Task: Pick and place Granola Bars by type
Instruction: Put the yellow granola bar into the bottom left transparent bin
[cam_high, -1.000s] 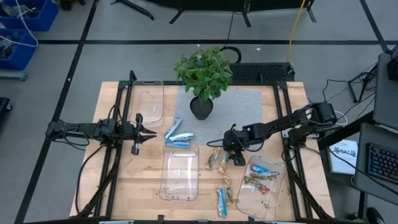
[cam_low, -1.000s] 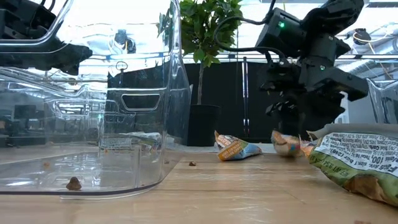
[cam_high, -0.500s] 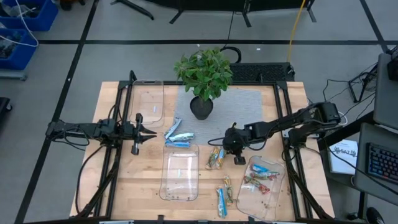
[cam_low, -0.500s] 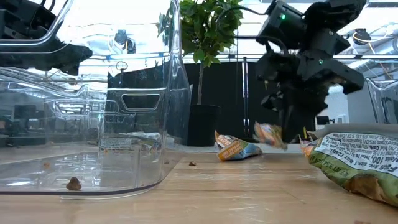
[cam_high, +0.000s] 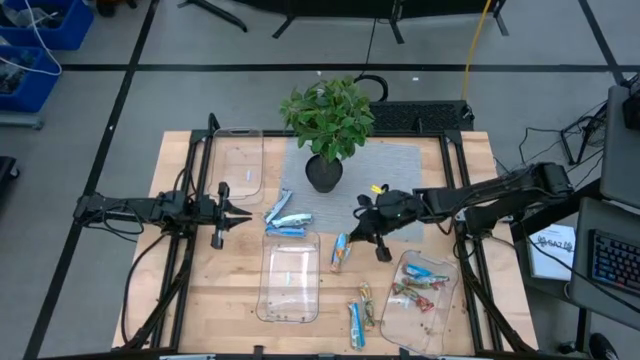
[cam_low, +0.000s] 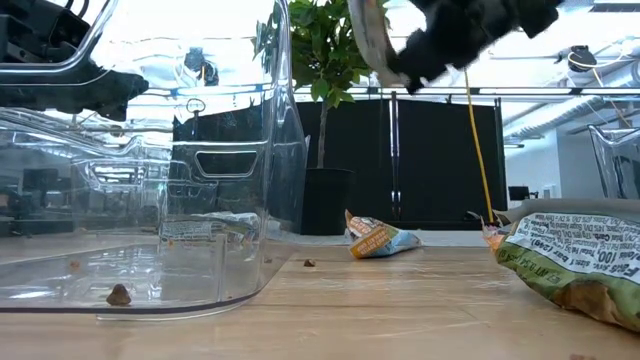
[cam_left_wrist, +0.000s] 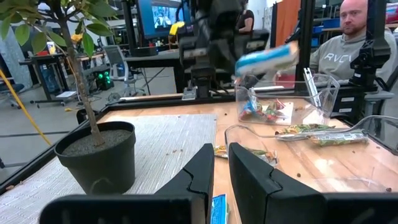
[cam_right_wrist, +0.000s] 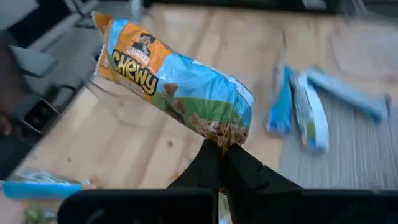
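Note:
My right gripper (cam_high: 368, 212) hangs high over the middle of the table, shut on a blue-orange-green granola bar (cam_right_wrist: 177, 87) that also shows at the top of the low view (cam_low: 366, 38). A second such bar (cam_high: 342, 251) lies on the wood below it. Blue-white bars (cam_high: 285, 216) lie at the grey mat's near edge. More bars (cam_high: 358, 312) lie near the front edge. My left gripper (cam_high: 243, 214) waits at the left, level, fingers slightly open with nothing between them (cam_left_wrist: 221, 168). My right gripper pinches one end of the bar's wrapper (cam_right_wrist: 219, 139) between its two fingertips. The bar sticks out ahead of the fingers, tilted, and is lifted well clear of the table.
A potted plant (cam_high: 326, 170) stands on the grey mat (cam_high: 390, 165) at the far middle. Clear trays sit far left (cam_high: 238, 160), near centre (cam_high: 290, 278) and near right (cam_high: 420, 298); the last holds several bars. A person (cam_left_wrist: 351, 37) sits beyond the table.
My right gripper has shut on one of the two bars lying side by side at mid-table and risen with it, shifting toward the far edge. That bar is now lifted clear, high above the wood; the other bar stays on the table.

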